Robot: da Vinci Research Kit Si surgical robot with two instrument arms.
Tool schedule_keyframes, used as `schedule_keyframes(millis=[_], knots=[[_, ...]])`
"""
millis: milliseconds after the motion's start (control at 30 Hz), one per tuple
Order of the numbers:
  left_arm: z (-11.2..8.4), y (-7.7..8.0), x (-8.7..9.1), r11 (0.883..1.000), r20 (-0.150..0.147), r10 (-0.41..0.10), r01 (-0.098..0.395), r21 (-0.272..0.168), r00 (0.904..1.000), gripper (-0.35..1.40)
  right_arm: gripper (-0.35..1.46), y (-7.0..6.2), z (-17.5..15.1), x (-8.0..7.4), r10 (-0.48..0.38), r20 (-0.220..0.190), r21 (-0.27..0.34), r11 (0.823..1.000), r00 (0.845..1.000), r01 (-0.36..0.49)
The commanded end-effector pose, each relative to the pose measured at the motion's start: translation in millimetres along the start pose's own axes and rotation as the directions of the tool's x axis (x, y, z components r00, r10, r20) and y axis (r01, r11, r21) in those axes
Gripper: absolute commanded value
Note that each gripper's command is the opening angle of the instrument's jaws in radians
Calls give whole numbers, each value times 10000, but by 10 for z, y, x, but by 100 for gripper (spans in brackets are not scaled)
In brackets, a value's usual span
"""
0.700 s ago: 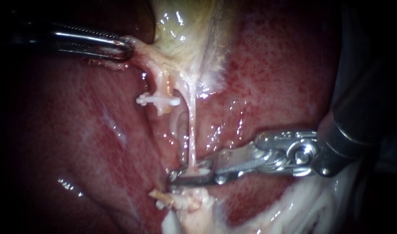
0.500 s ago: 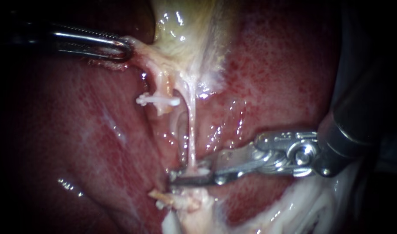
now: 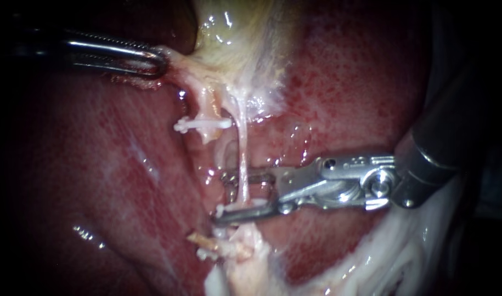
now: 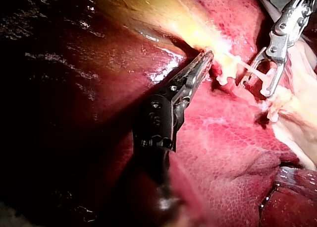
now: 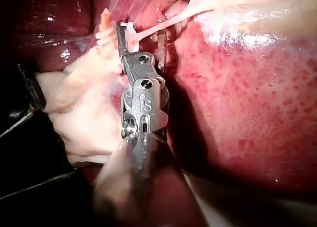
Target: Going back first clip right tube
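Observation:
The pale gallbladder (image 3: 234, 38) tapers down into two tubes over the red liver (image 3: 97, 164). The left tube carries a white clip (image 3: 202, 125). The thin right tube (image 3: 243, 170) runs down between the open jaws of my right instrument (image 3: 220, 198), one jaw above and one below. A second white clip (image 3: 249, 204) sits on this tube against the lower jaw. My left instrument (image 3: 152, 61) is shut on pale tissue beside the gallbladder's neck, pulling it left. The right wrist view shows the tube (image 5: 153, 28) crossing between my right instrument's (image 5: 140, 32) spread jaws.
White fatty tissue (image 3: 382, 257) lies under the right instrument's shaft, and a frayed pale stump (image 3: 229, 249) sits just below its lower jaw. In the left wrist view, liver (image 4: 233, 152) spreads beside my left instrument (image 4: 204, 59).
My right instrument's jaws, shut on the base of the right tube before, have opened. The upper jaw has lifted and a white clip stays on the tube. The left instrument has held still.

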Motion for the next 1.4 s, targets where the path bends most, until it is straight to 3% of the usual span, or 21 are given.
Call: schedule_keyframes(millis=[33,267,533,733,967,1133,1400], knots=[[0,0,0,10000,-2,6,-6,-5,10000,-35,50,-1,-4,1,-89,-28,23,10000,10000,89],[0,0,0,10000,-2,7,-7,-6,10000,-35,50,-9,-23,3,-304,-141,484,9983,9994,310],[0,0,0,10000,-1,10,-10,-11,10000,-35,50,-28,-23,7,-328,-436,1319,9905,9985,383],[0,-1,0,10000,0,11,-11,-14,10000,-35,50,-34,-22,9,-349,-454,1500,9878,9984,414],[-1,-1,0,10000,0,11,-11,-15,10000,-35,50,-25,-21,5,-396,-471,1339,9899,9981,456],[-1,-1,-1,10000,29,13,-13,-10,10000,-35,50,-19,-24,2,-977,-566,636,9928,9936,1013],[-1,-1,-1,10000,30,16,-16,-14,10000,-35,50,-9,-41,-5,-2342,-535,39,9720,9707,2348]])
